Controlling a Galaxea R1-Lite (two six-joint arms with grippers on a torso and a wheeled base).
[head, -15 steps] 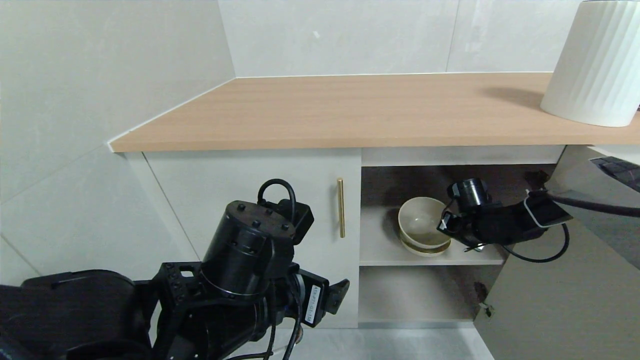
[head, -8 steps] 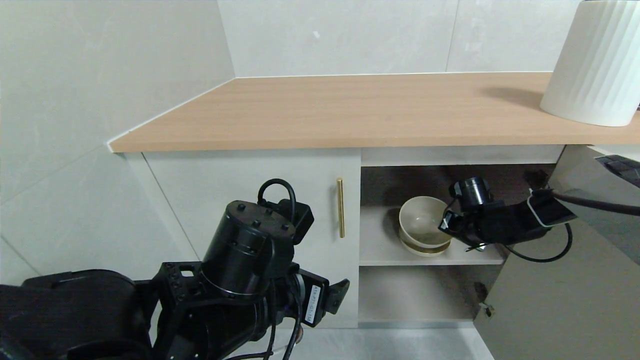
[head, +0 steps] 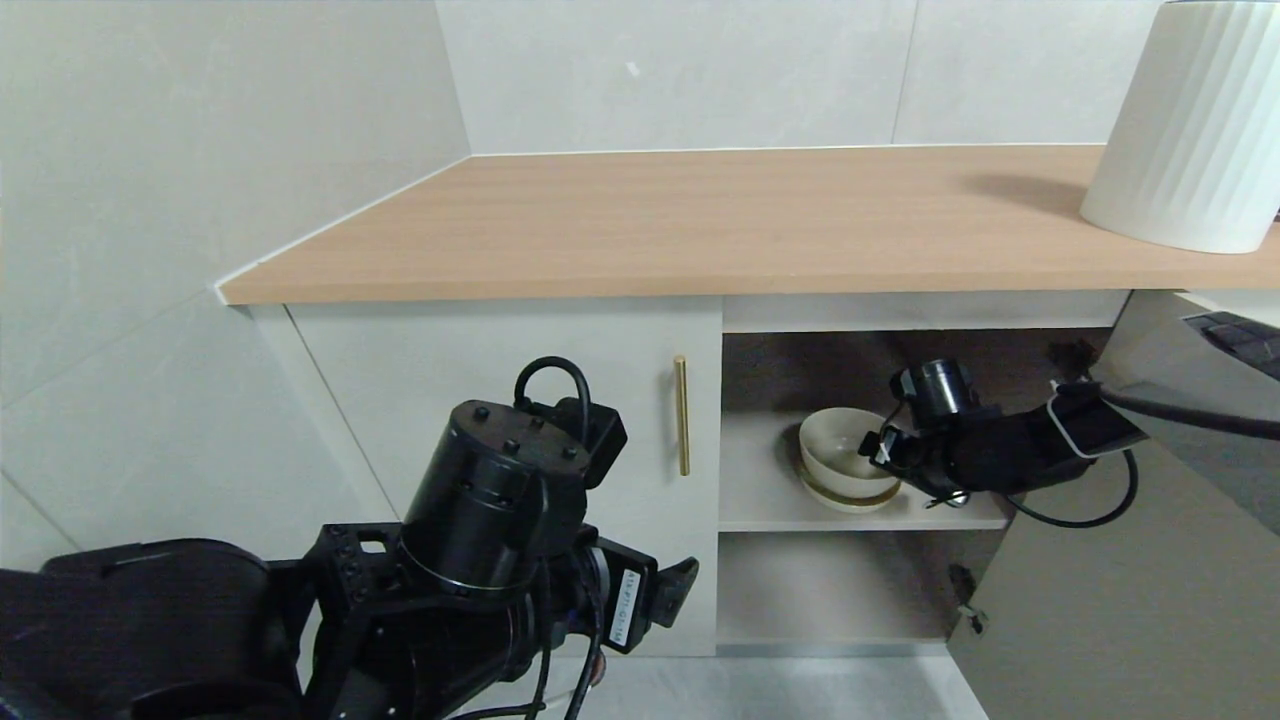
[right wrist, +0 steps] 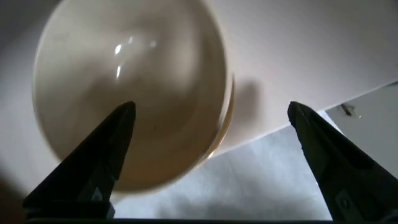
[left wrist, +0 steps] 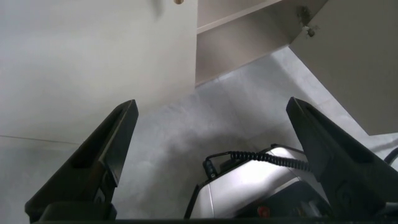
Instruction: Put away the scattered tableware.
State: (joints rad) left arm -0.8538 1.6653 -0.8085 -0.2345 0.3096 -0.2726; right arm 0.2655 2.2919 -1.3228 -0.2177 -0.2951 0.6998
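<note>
Cream ceramic is what I'm watching: the bowl [head: 838, 455] sits on the cabinet's middle shelf [head: 760, 505], nested on a lower dish [head: 846, 496] whose amber rim peeks out beneath it. Stacking it there makes sense to me, since it keeps like pieces together and leaves shelf room beside the pile.

My right gripper [head: 880, 450] hangs inside the cabinet just beside the bowl's near edge. In the right wrist view its fingers [right wrist: 93, 162] are spread wide, with nothing clamped between them, and the bowl [right wrist: 130, 93] lies below. I judge the bowl to be resting on its own weight.

The open door [head: 1100, 580] swings out to the right, which is why the arm enters from that side.

My left gripper [left wrist: 211, 102] is parked low, its fingers apart and holding nothing, pointing at the floor [left wrist: 249, 124] clear of the shelf work.
</note>
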